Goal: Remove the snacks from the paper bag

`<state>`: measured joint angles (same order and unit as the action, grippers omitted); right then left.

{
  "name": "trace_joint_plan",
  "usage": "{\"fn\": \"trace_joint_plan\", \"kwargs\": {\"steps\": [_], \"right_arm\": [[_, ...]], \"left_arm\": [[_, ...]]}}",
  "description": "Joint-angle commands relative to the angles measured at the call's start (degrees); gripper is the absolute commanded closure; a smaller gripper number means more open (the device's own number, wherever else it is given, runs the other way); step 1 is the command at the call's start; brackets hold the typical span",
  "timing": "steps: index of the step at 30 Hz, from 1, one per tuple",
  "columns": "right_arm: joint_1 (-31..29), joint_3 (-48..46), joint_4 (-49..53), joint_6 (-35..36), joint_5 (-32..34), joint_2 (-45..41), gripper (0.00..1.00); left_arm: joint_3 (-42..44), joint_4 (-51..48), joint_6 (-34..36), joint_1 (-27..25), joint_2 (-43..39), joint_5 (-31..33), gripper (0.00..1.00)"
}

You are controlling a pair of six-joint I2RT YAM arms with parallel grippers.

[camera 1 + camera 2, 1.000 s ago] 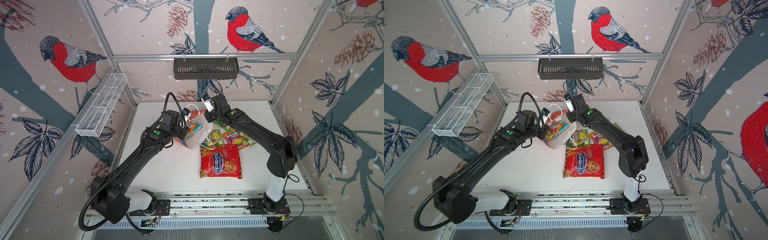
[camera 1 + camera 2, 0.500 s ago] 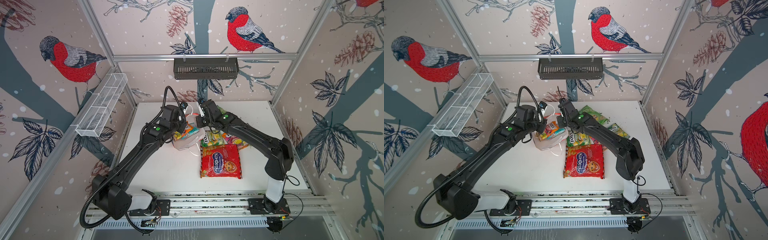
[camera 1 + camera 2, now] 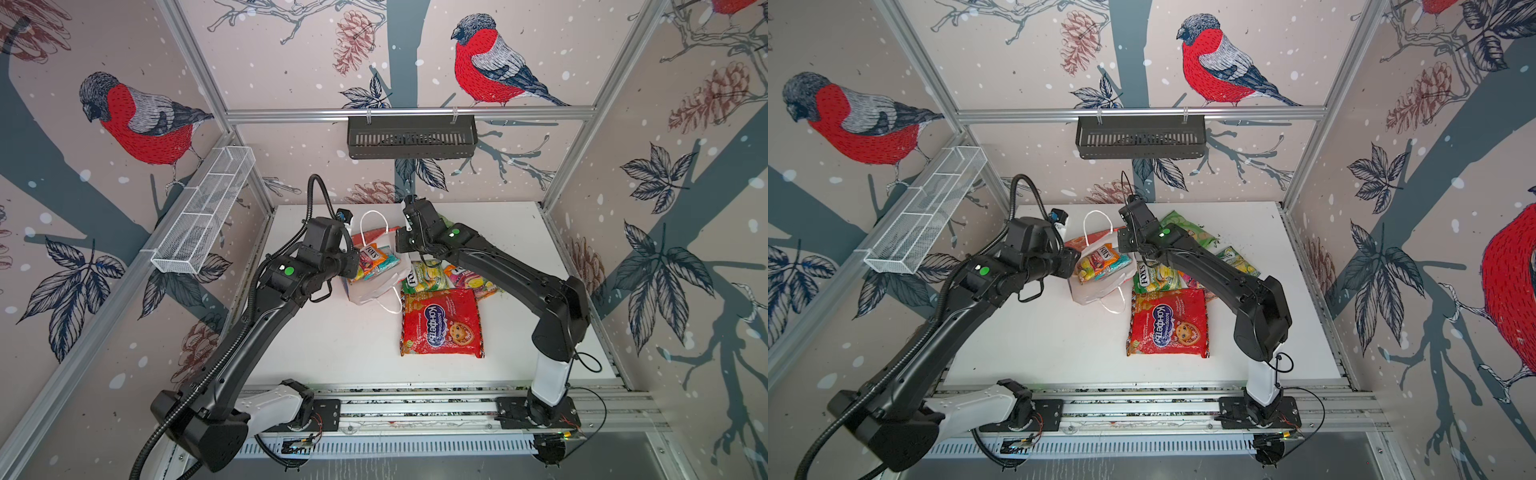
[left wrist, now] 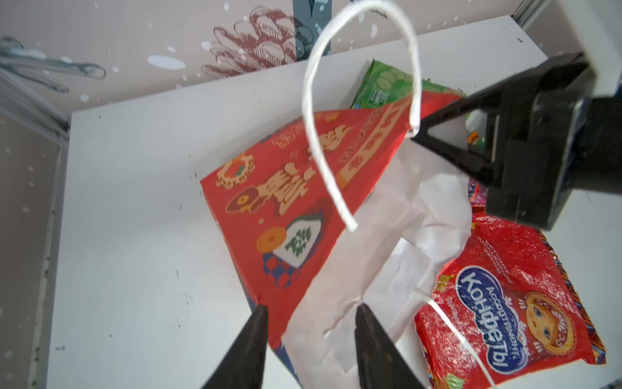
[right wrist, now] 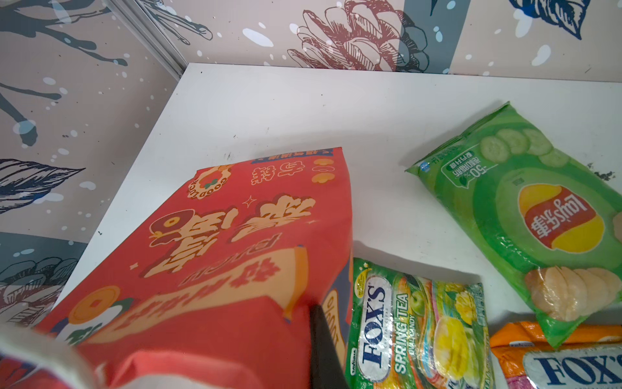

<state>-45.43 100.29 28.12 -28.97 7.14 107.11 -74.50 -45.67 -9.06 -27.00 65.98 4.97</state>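
The paper bag (image 4: 286,202) lies tilted on the table, white mouth toward the front, shown in both top views (image 3: 365,291) (image 3: 1092,293). Small Fox's packs (image 3: 374,259) (image 3: 1100,262) sit in its mouth. My right gripper (image 4: 415,134) is shut on the bag's rim by a cord handle; one finger (image 5: 323,340) shows against the red paper (image 5: 218,235). My left gripper (image 4: 310,310) is open, its jaws empty above the bag's left side. Out on the table lie the large red packet (image 3: 440,322) (image 4: 505,313), a green chip bag (image 5: 525,208) (image 3: 1187,228) and Fox's packs (image 5: 414,326) (image 5: 555,357).
A white wire basket (image 3: 203,212) hangs on the left wall and a black basket (image 3: 411,137) on the back rail. The table's white top (image 3: 332,345) runs to a metal rail at the front. Walls close in the back and sides.
My left gripper's jaws have gone from shut to open. The bag and both grippers shifted left and the bag sank lower, uncovering more of the packs behind it.
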Motion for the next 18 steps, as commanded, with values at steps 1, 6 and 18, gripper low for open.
{"fn": "trace_joint_plan", "kwargs": {"steps": [1,6,18], "right_arm": [[0.02,0.64,0.21,-1.10,-1.42,0.11,0.99],[-0.05,1.00,0.21,-0.83,-2.04,0.41,0.99],[-0.17,-1.39,-1.01,-0.82,-2.74,-1.27,0.99]], "left_arm": [[2.17,-4.90,-6.27,0.11,-2.80,0.05,0.54],[4.70,-3.77,-8.38,0.13,-4.81,-1.27,0.53],[6.40,3.11,-8.58,0.11,-1.58,8.93,0.55]]}}
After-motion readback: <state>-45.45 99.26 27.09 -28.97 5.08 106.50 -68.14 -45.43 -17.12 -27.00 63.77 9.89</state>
